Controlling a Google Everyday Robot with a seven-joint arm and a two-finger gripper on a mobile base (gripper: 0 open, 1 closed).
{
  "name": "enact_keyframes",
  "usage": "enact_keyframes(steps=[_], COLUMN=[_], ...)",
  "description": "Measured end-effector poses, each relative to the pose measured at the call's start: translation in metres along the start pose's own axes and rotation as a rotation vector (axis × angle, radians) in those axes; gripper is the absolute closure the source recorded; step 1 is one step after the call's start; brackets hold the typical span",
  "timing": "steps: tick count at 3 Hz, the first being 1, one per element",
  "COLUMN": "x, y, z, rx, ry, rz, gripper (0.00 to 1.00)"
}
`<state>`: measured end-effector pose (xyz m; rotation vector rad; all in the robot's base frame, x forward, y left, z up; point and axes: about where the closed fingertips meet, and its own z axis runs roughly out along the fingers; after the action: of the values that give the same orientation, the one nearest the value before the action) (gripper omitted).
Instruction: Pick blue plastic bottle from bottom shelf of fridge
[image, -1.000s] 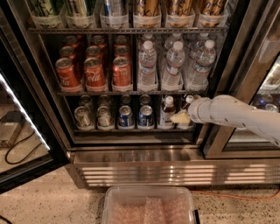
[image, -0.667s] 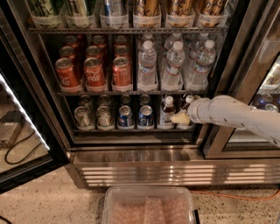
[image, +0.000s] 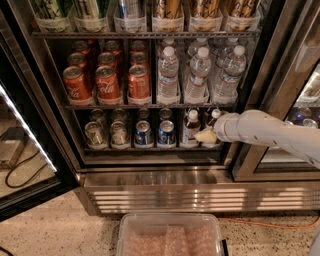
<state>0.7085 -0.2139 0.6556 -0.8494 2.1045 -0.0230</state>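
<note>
The fridge (image: 60, 125) stands open with its dark interior in view. On the bottom shelf (image: 150, 148), a small blue plastic bottle (image: 191, 128) with a white cap and dark contents stands in a lane right of centre. A second one like it (image: 214, 115) shows only its cap and neck, just to the right. My gripper (image: 205, 135) reaches in from the right on a white arm (image: 265, 131). It sits low in front of the right bottle and right beside the left one. Whether it touches either I cannot tell.
Blue soda cans (image: 166, 133) and silver cans (image: 95, 134) fill the bottom shelf's left lanes. Water bottles (image: 198, 75) and red cans (image: 107, 82) stand on the shelf above. A clear plastic bin (image: 170, 234) sits on the floor below the ribbed steel base panel (image: 165, 195). The open glass door (image: 30, 150) is at left.
</note>
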Motion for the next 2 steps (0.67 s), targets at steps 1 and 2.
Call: enact_keyframes(steps=[1, 2], x=[0.0, 0.0], y=[0.0, 0.0], z=[0.0, 0.0], rx=[0.0, 0.0], ry=[0.0, 0.0], rz=[0.0, 0.0], gripper=[0.29, 0.46])
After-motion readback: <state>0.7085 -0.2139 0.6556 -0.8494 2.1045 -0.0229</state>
